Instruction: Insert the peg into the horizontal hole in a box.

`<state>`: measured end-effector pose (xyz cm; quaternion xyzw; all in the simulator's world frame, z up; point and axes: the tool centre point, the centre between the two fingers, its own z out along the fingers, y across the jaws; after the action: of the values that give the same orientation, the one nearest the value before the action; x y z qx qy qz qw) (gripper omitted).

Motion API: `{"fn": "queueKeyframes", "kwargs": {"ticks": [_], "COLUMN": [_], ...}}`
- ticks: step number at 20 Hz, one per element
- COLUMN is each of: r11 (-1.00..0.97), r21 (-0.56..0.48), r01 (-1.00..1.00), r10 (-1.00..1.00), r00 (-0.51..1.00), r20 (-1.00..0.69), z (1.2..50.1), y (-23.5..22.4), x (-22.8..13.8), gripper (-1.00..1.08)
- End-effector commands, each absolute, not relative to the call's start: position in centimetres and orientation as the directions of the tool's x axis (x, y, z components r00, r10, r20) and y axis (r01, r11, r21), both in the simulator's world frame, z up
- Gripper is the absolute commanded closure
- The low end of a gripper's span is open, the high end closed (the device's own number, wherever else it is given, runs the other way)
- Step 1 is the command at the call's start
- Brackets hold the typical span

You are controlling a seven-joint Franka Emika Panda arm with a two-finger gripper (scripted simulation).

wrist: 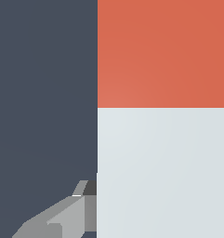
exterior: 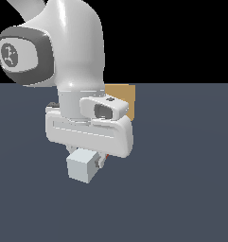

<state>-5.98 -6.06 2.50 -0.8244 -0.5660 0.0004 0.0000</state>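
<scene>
Peg still on the dark slate floor, gripped under the Panda hand. Pale grey-white end face toward the exterior camera; a sliver of orange-red visible just behind it, beside the finger. In the wrist view, peg filling most of the frame: orange-red section butting against grey-white section, seam straight across.

Gripper closed on the peg, the bar still resting on the floor. One grey finger seen pressed against the white part's side in the wrist view; opposite finger out of sight. Width of opening hidden, no wider than the bar's section.

Box only partly seen: tan corner showing behind the arm's wrist, toward the exterior view's right. Hole not visible in either view, blocked by the arm.

Progress, as judged: peg gripped, not yet lifted. Not yet inserted; peg near side of the box, apart from it, no contact evident. Left to do: lift bar, align it with the opening, push in. Alignment impossible to check from here.
</scene>
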Motion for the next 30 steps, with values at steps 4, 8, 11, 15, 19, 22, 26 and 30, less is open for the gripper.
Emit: {"fn": "queueKeyframes", "kwargs": {"ticks": [4,8,11,15,19,22,26,30], "r11": [-0.327,-0.277,-0.224,-0.133,-0.024,0.051,0.131,0.189], "r21": [0.001,0.001,0.001,0.001,0.001,0.001,0.001,0.0], "r01": [0.945,0.961,0.975,0.991,1.0,0.999,0.991,0.982], "r10": [0.945,0.961,0.975,0.991,1.0,0.999,0.991,0.982], "r00": [0.327,0.277,0.224,0.133,0.024,-0.051,-0.131,-0.189], "r20": [0.0,-0.001,-0.002,-0.002,-0.002,-0.002,-0.001,-0.001], "z": [2.9,3.5,4.1,5.1,6.3,7.1,7.9,8.5], "y": [-5.1,-3.6,-2.0,1.0,4.7,7.4,10.5,12.7], "x": [-4.9,-3.4,-1.9,0.4,2.8,4.2,5.4,6.2], "gripper": [1.08,1.08,1.08,1.08,1.08,1.08,1.08,1.08]}}
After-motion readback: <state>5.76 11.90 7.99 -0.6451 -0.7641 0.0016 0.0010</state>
